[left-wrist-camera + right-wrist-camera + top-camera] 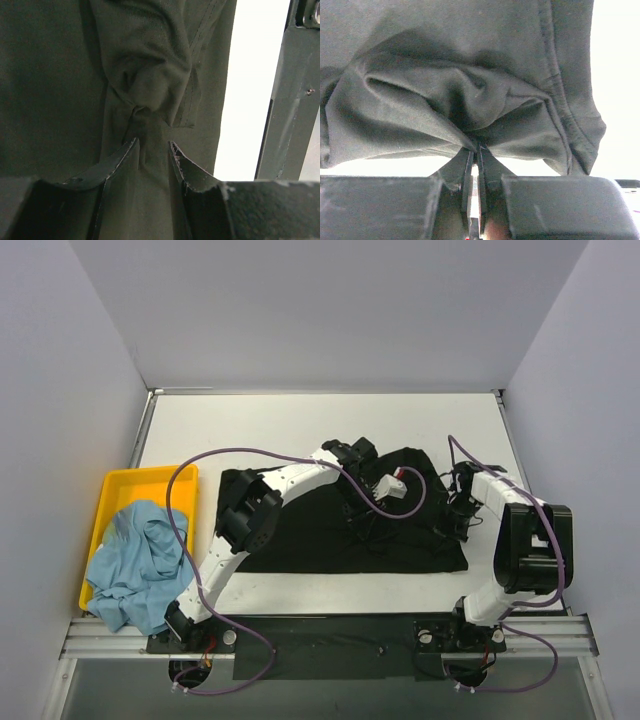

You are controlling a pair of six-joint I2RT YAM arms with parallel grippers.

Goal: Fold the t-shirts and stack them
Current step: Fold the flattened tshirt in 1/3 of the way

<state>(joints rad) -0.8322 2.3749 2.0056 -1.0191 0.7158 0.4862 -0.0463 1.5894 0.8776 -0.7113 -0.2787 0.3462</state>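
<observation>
From above, the black t-shirt [330,530] lies spread across the middle of the tabletop [300,425]. The light blue t-shirt [140,565] sits crumpled well to its left, spilling out of the yellow tray [130,478]. The left claw [368,512] is down over the black t-shirt's middle and the right claw [455,525] is at its right edge. The left wrist view shows the left claw [152,145] with its fingers partly apart and the black cloth lying beneath them. Creases run in toward the tips, but it is not gripping the black t-shirt. The right wrist view shows the right claw [475,150] pinched almost flat on a fold near the black t-shirt's stitched hem, with the cloth draping clear of the bright surface below. The step in hand seems to be carrying one side of the black t-shirt over its body. To do that well, both arms should probably rise together and travel evenly so the fold line stays straight. They should let go only once the lifted edge lies flat on the black t-shirt.
</observation>
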